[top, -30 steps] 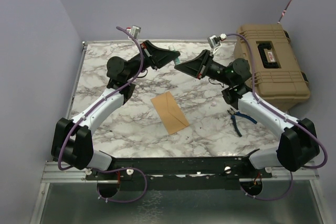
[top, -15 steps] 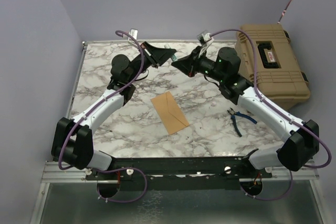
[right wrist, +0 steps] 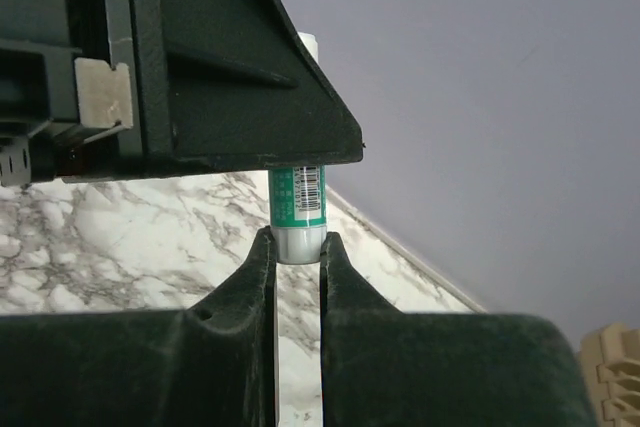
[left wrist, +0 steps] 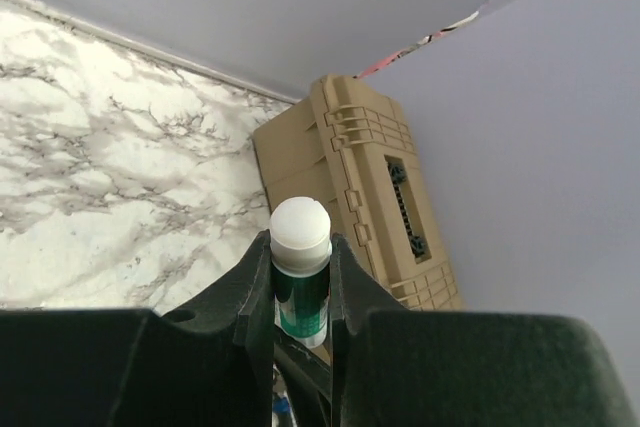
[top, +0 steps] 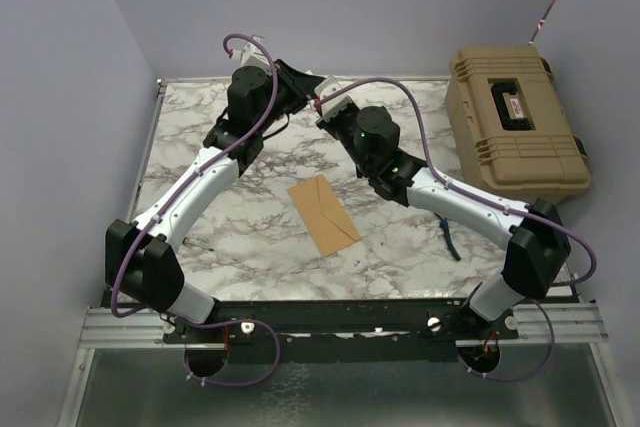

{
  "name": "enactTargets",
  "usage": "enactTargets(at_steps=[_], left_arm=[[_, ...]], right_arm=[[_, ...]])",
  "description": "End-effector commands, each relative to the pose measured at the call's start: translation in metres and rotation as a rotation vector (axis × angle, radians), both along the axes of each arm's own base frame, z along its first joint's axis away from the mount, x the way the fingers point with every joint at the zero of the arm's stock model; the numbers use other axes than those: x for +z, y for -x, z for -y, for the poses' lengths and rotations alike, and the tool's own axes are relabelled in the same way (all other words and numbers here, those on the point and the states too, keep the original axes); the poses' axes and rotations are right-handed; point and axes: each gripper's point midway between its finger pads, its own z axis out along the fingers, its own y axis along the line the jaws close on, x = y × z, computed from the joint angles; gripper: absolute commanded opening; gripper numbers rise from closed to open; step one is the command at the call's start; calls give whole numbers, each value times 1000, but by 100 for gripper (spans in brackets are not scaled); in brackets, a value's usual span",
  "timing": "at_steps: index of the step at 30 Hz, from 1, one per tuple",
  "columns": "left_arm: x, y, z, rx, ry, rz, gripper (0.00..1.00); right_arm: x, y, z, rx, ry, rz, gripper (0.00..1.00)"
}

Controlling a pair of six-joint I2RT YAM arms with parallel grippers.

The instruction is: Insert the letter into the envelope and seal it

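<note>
The orange-brown envelope (top: 323, 213) lies flat on the marble table (top: 230, 237), between the two arms. The letter shows in no view. Both grippers meet in the air at the back of the table. My left gripper (top: 305, 93) (left wrist: 301, 269) is shut on the green body of a glue stick (left wrist: 300, 297), whose white cap (left wrist: 300, 227) sticks out past the fingers. My right gripper (top: 326, 109) (right wrist: 298, 247) is shut on the grey end of the same glue stick (right wrist: 297, 197), just under the left gripper's black body (right wrist: 200, 57).
A tan hard case (top: 515, 122) stands at the back right, also seen in the left wrist view (left wrist: 360, 187). Blue-handled pliers (top: 450, 239) lie partly under the right arm. Purple-grey walls close in the table on three sides.
The right arm has swung left toward the left gripper and its jaws have closed on the glue stick's grey end. The left gripper has come down and turned, still holding the stick.
</note>
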Motion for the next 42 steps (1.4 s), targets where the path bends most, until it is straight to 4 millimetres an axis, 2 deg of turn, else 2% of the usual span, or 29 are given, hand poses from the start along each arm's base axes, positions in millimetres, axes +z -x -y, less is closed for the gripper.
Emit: enactTargets(at_steps=[1, 2, 4, 5, 6, 9, 12, 15, 17, 19, 22, 24, 28, 32, 36, 39, 42], left_arm=[[-6, 12, -3, -2, -60, -51, 0], [-3, 14, -3, -18, -82, -13, 0], [6, 19, 0, -63, -131, 83, 0], [11, 23, 2, -97, -162, 136, 0], [13, 28, 5, -142, -191, 181, 0], [25, 45, 8, -257, -221, 310, 0], [42, 64, 11, -376, -192, 440, 0], [51, 92, 19, -535, -178, 551, 0], [56, 108, 23, -620, -171, 607, 0], [62, 121, 26, -689, -153, 655, 0], [73, 140, 26, -757, -95, 704, 0], [76, 149, 26, -791, -78, 727, 0], [79, 160, 25, -826, -75, 747, 0], [80, 162, 23, -819, -64, 746, 0], [85, 168, 24, -811, -42, 759, 0], [87, 173, 26, -816, -35, 768, 0], [87, 172, 27, -812, -28, 763, 0]], right_arm=[[24, -3, 38, -92, -112, -86, 16], [27, 3, 34, -22, -161, -141, 27], [36, 19, 29, 88, -254, -240, 57], [39, 28, 27, 141, -283, -294, 68], [41, 39, 25, 199, -301, -338, 72], [45, 77, 13, 408, -324, -436, 76], [43, 108, 8, 569, -373, -554, 76], [44, 125, 12, 682, -457, -626, 76], [52, 131, 15, 735, -515, -619, 76], [46, 130, 14, 737, -541, -650, 74], [35, 128, 8, 742, -569, -718, 66], [36, 131, 2, 788, -587, -732, 59], [48, 138, -1, 857, -627, -711, 53], [61, 151, -2, 956, -644, -670, 56], [65, 156, -4, 1006, -664, -657, 57], [64, 152, -5, 1000, -671, -664, 52], [67, 150, -7, 1003, -673, -657, 39]])
